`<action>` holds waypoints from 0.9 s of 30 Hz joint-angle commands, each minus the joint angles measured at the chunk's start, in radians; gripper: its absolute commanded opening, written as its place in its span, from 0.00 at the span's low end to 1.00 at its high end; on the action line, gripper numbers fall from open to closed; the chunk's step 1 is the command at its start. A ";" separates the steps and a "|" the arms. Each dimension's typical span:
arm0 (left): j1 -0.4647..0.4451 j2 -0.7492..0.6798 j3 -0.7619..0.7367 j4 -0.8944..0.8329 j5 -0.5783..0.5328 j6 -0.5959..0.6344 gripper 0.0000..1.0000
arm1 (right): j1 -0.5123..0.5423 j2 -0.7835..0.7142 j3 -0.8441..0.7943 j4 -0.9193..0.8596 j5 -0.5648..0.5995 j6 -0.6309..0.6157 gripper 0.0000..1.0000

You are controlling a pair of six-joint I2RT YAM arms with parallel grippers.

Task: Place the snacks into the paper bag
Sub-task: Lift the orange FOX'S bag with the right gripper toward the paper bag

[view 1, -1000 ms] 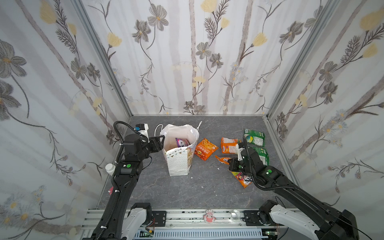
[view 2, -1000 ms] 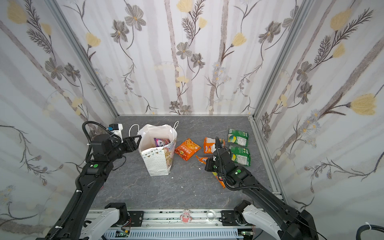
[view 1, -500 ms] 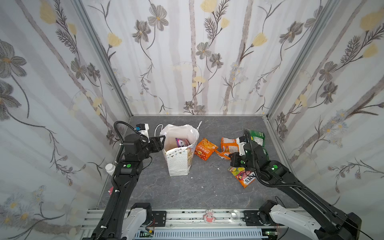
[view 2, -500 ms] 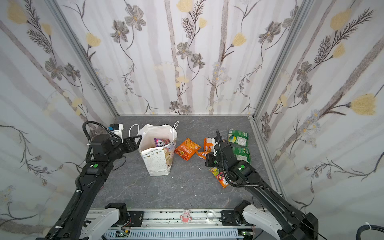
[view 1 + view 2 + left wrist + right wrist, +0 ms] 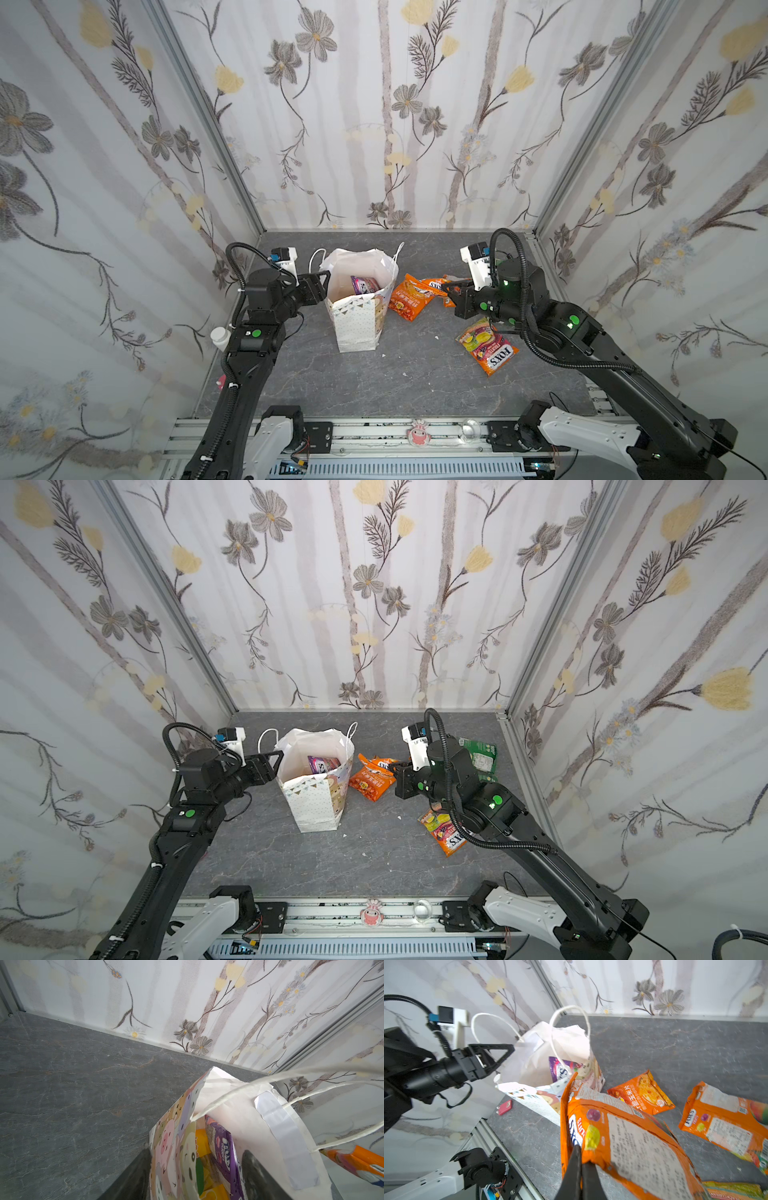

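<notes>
The white paper bag (image 5: 359, 328) stands upright at the left middle of the floor, with a purple packet (image 5: 363, 284) inside it. My left gripper (image 5: 324, 278) is part open at the bag's left rim (image 5: 176, 1147), one finger on each side of the wall. My right gripper (image 5: 449, 289) is shut on the edge of an orange FOX'S packet (image 5: 623, 1136), held off the floor just right of the bag. Lying on the floor are an orange chip packet (image 5: 409, 301), a multicoloured FOX'S bag (image 5: 490, 349), another orange packet (image 5: 724, 1122) and green packets (image 5: 480, 754).
Flowered walls close in the back and both sides. A white bottle (image 5: 219, 336) and a small pink thing (image 5: 505, 1107) lie by the left wall. A metal rail (image 5: 374, 434) runs along the front edge. Bare grey floor (image 5: 395, 386) lies in front of the bag.
My right gripper has risen from the front right and swung left toward the bag with the orange packet in it, uncovering the multicoloured FOX'S bag. The left arm and the bag stayed still.
</notes>
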 commanded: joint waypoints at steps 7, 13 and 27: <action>0.002 -0.007 -0.005 0.013 -0.009 -0.007 0.69 | 0.179 0.185 0.344 -0.018 -0.008 -0.113 0.00; 0.002 -0.011 -0.005 0.010 -0.016 -0.005 0.69 | 0.241 0.327 0.559 -0.082 -0.015 -0.160 0.00; 0.001 -0.008 -0.004 0.007 -0.028 -0.002 0.69 | 0.267 0.467 0.721 -0.059 -0.021 -0.209 0.00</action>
